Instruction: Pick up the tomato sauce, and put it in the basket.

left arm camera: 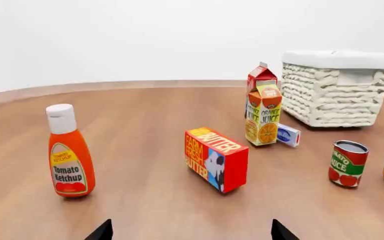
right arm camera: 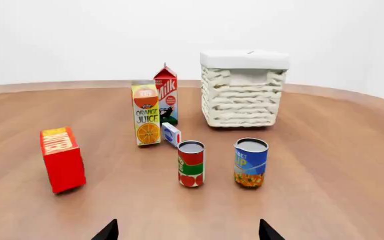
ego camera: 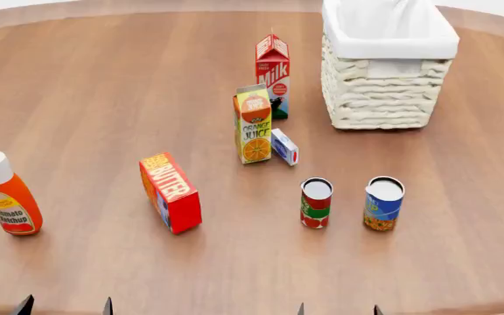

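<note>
Down at the near edge of the head view, the left gripper [ego camera: 66,306] and the right gripper [ego camera: 338,309] show only their dark fingertips, spread wide apart and holding nothing. A bit farther out on the brown wooden table [ego camera: 103,98], the tomato sauce [ego camera: 316,203] stands upright, near the blue soup can [ego camera: 383,203] but not touching it. The red butter box [ego camera: 170,193] stands off to the left, and the ketchup bottle [ego camera: 10,195] is far left. Farther back is the orange juice carton [ego camera: 253,123] with a small white-and-blue box [ego camera: 285,146] just beside it, then the milk carton [ego camera: 272,74]. The basket [ego camera: 386,79] stands at the back right, well apart from the tomato sauce
</note>
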{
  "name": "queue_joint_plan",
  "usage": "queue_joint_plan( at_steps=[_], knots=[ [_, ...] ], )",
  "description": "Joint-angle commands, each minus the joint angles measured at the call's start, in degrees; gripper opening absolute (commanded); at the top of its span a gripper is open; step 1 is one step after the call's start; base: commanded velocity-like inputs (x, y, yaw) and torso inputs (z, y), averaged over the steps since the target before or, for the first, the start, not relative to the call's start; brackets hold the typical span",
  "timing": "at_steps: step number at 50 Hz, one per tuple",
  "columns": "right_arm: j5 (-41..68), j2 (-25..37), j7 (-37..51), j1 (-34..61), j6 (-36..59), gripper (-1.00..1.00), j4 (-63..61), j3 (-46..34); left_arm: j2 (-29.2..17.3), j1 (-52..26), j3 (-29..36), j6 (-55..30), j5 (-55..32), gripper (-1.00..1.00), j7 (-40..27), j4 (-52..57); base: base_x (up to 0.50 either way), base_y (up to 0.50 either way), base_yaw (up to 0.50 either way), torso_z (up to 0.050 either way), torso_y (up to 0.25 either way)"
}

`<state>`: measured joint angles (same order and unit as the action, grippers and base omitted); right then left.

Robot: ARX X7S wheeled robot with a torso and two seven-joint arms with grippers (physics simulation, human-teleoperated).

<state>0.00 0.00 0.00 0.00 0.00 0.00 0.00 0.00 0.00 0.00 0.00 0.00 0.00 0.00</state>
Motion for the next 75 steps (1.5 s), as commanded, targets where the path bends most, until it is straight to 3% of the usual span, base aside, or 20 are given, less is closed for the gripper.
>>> queue_joint_plan(
  at_steps=[1, 3, 4, 30, 36, 75],
  knots=[
    [-0.74, 1.05, 1.64, -8.27, 5.81, 1.00, -8.59, -1.52, -1.02, 7.51, 0.58, -5.61, 2.36, 1.00, -2.59, 8.59, 0.00, 0.00, 0.00, 0.000, 0.000],
    [-0.45, 1.64, 2.41, -8.95, 6.41, 1.00, -25.78, -1.91, -1.61, 8.26, 1.08, -6.27, 2.04, 1.00, -3.24, 25.78, 0.00, 0.00, 0.00, 0.000, 0.000],
    [-0.02, 1.92, 2.49, -9.30, 6.56, 1.00, -29.00, -2.08, -1.88, 8.49, 1.36, -6.21, 2.18, 1.00, -3.57, 27.68, 0.00, 0.00, 0.00, 0.000, 0.000],
    [3.13, 5.74, 6.11, -13.30, 7.90, 1.00, -41.58, -3.10, -5.56, 13.80, 3.55, -7.53, 0.88, 1.00, -7.18, 43.04, 0.00, 0.00, 0.00, 0.000, 0.000],
    [5.04, 6.52, 6.01, -13.55, 8.94, 1.00, -43.21, -3.07, -6.06, 13.81, 3.94, -6.97, 0.63, 1.00, -7.70, 42.58, 0.02, 0.00, 0.00, 0.000, 0.000],
    [5.64, 9.15, 9.32, -13.53, 9.01, 1.00, -42.90, -4.80, -8.90, 13.74, 5.80, -7.28, -0.33, 1.00, -10.73, 42.80, 0.50, 0.00, 0.00, 0.000, 0.000]
  ],
)
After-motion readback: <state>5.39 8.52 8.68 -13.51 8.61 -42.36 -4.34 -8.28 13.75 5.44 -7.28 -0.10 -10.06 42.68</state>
